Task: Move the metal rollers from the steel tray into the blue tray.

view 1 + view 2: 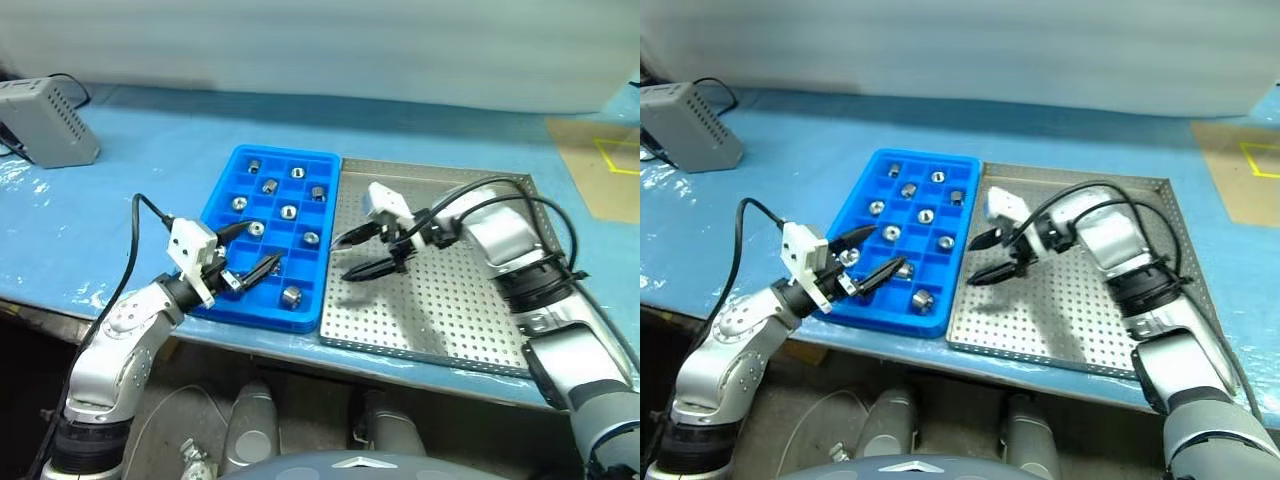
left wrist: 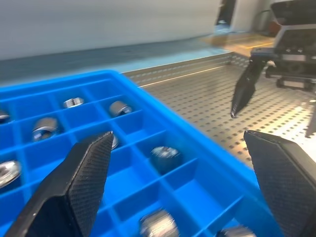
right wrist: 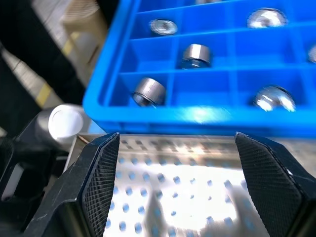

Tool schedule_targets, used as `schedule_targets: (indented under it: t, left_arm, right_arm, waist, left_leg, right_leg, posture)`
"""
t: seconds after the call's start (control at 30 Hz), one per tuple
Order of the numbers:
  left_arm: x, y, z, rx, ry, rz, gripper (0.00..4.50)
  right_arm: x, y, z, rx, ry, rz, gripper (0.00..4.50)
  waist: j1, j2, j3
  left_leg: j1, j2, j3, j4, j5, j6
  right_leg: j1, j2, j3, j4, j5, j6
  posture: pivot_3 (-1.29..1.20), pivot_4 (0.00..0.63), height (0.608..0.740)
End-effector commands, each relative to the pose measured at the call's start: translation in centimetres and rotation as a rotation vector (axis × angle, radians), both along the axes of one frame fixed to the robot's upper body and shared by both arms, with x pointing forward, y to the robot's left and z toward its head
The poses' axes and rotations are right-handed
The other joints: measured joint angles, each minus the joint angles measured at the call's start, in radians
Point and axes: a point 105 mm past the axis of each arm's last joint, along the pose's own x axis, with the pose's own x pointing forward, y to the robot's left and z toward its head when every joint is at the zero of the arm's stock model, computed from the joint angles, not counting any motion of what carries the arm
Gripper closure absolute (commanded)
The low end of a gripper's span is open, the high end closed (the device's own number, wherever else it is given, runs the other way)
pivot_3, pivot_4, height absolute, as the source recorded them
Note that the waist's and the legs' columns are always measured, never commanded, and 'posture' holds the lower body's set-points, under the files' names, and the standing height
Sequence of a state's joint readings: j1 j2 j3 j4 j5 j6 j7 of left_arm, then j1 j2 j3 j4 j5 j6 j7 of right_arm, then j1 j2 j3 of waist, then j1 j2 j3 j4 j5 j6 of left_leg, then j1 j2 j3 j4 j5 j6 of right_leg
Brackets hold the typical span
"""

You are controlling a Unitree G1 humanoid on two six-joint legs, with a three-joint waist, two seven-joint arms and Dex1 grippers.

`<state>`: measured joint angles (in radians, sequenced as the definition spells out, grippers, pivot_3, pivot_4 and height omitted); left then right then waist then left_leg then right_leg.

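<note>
Metal rollers point(image 1: 288, 211): short, shiny silver cylinders with a central hole, lodged singly in compartments of the blue tray point(image 1: 228, 179) at centre-left of the frame; one lay on its side in the lowest row near the bottom rim. No roller visible on the perforated base of the steel tray point(image 1: 470, 320), centre-right, touching the blue tray along one edge; part of that base hidden under the right arm.

Right gripper point(image 1: 367, 251): positioned over the steel tray just beside the blue tray's edge, fingers spread apart, nothing between them. Left gripper point(image 1: 243, 257): positioned over the lower left corner of the blue tray, fingers wide apart, likewise empty.

Judged stage: release just completed, task apparently near its end. Recommended: lift clear of the blue rim before any sideways travel, check the hidden base for leftovers, avoid knocking seated rollers.
</note>
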<state>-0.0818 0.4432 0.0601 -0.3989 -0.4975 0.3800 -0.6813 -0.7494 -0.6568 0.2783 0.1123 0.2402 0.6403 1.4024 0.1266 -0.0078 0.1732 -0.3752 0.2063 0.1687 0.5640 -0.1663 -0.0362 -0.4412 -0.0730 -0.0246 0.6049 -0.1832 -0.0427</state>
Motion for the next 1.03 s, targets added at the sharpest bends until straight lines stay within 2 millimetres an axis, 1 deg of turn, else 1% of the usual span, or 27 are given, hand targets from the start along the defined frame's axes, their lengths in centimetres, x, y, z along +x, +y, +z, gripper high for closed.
schedule_targets:
  t: [0.03,0.1,0.17,0.2,0.3,0.33,0.4,0.43,0.5,0.57,0.63,0.77,0.93,1.03]
  left_arm:
    - [0.4,-1.7,0.5,-0.034,-0.004,-0.109,0.0]
    - [1.1,-2.3,0.4,-0.038,0.003,-0.142,0.0]
    - [2.7,-2.5,0.5,-0.026,-0.012,-0.15,0.0]
    - [3.3,-2.6,0.7,-0.037,-0.018,-0.151,0.0]
    - [5.5,-2.2,2.3,-0.028,-0.095,-0.129,0.0]
    - [6.1,-2.0,2.9,-0.028,-0.118,-0.122,0.0]
    - [7.1,-1.9,3.7,-0.038,-0.135,-0.128,0.0]
    - [7.4,-2.0,4.0,-0.043,-0.143,-0.136,0.0]
    - [7.9,-2.2,4.5,-0.047,-0.157,-0.149,0.0]
    - [8.1,-2.3,4.9,-0.068,-0.161,-0.159,0.0]
    - [8.1,-2.5,5.1,-0.064,-0.164,-0.173,0.0]
    - [8.1,-2.5,4.9,-0.062,-0.154,-0.167,0.0]
    - [7.4,-2.8,4.3,-0.06,-0.142,-0.192,0.0]
    - [7.0,-2.9,4.2,-0.056,-0.149,-0.189,0.0]
  right_arm:
    - [1.1,-2.6,2.0,0.087,-0.134,-0.164,0.65]
    - [1.4,-4.6,2.4,0.122,-0.162,-0.276,0.65]
    - [2.7,-7.3,3.5,0.187,-0.256,-0.472,0.65]
    - [3.1,-8.3,4.0,0.214,-0.293,-0.534,0.65]
    - [3.9,-11.0,5.5,0.276,-0.41,-0.691,0.65]
    - [4.1,-11.0,5.5,0.312,-0.44,-0.73,0.65]
    - [5.0,-9.1,3.3,0.401,-0.46,-0.794,0.65]
    - [5.3,-8.4,2.4,0.453,-0.453,-0.828,0.49]
    - [5.0,-7.5,1.1,0.489,-0.448,-0.831,0.09]
    - [4.2,-6.0,-0.4,0.485,-0.412,-0.782,0.04]
    - [3.5,-4.7,-1.8,0.486,-0.378,-0.747,0.04]
    - [3.6,-4.6,-2.8,0.506,-0.344,-0.754,0.04]
    - [3.7,-4.2,-2.9,0.512,-0.34,-0.701,0.04]
    - [3.9,-4.0,-3.3,0.502,-0.348,-0.685,0.04]
  waist:
    - [-0.018,0.0,0.0]
    - [-0.049,0.0,0.0]
    - [-0.07,0.0,0.0]
    - [-0.079,0.0,0.0]
    - [-0.118,0.0,0.0]
    - [-0.126,0.0,0.0]
    - [-0.15,-0.003,-0.003]
    - [-0.162,-0.006,-0.005]
    - [-0.175,-0.005,-0.006]
    - [-0.175,-0.001,-0.006]
    - [-0.173,0.0,-0.006]
    - [-0.169,-0.001,-0.006]
    - [-0.166,-0.001,-0.006]
    - [-0.167,-0.001,-0.006]
  left_leg:
    - [0.0,0.0,0.0,0.0,0.0,0.0]
    - [0.001,-0.001,0.002,0.001,0.0,0.0]
    - [0.001,-0.001,0.002,0.0,0.0,0.0]
    - [0.001,0.0,0.002,0.001,0.0,0.0]
    - [0.001,0.0,0.003,0.004,0.0,0.0]
    - [0.001,0.0,0.003,0.004,0.0,0.0]
    - [0.001,0.001,0.002,0.005,0.0,0.0]
    - [0.001,0.001,0.002,0.005,0.0,0.0]
    - [-0.001,0.004,0.002,0.006,0.0,0.0]
    - [-0.003,0.003,0.002,0.006,0.0,0.0]
    - [-0.005,0.001,0.002,0.006,-0.001,0.002]
    - [-0.006,0.001,0.002,0.008,-0.002,0.004]
    - [-0.005,0.001,0.002,0.008,-0.002,0.003]
    - [-0.004,0.001,0.002,0.008,-0.002,0.003]
  right_leg:
    - [0.0,0.0,0.0,0.0,0.0,0.0]
    - [0.0,0.0,0.001,0.0,0.0,0.0]
    - [0.0,0.001,0.001,0.0,0.0,0.0]
    - [0.0,0.003,0.001,0.0,0.0,0.0]
    - [0.0,0.004,0.003,0.0,0.0,0.0]
    - [0.0,0.004,0.003,0.0,0.0,0.0]
    - [0.0,0.005,0.003,0.001,0.0,0.0]
    - [0.0,0.006,0.003,0.001,0.0,0.0]
    - [0.001,0.01,0.002,0.0,0.0,0.0]
    - [-0.003,0.009,0.003,0.0,0.001,0.0]
    - [-0.004,0.007,0.003,0.0,0.004,-0.006]
    - [-0.004,0.005,0.002,-0.001,0.004,-0.007]
    - [-0.002,0.005,0.002,-0.001,0.003,-0.005]
    - [-0.002,0.004,0.001,-0.001,0.002,-0.002]
  posture:
    - [-0.12,0.15,0.74]
    - [-0.19,0.15,0.74]
    - [-0.24,0.15,0.74]
    - [-0.26,0.15,0.74]
    - [-0.31,0.15,0.74]
    - [-0.33,0.15,0.74]
    - [-0.34,0.15,0.74]
    - [-0.34,0.15,0.74]
    - [-0.35,0.15,0.74]
    - [-0.35,0.15,0.74]
    - [-0.34,0.15,0.74]
    - [-0.32,0.15,0.74]
    - [-0.29,0.15,0.74]
    - [-0.28,0.15,0.74]
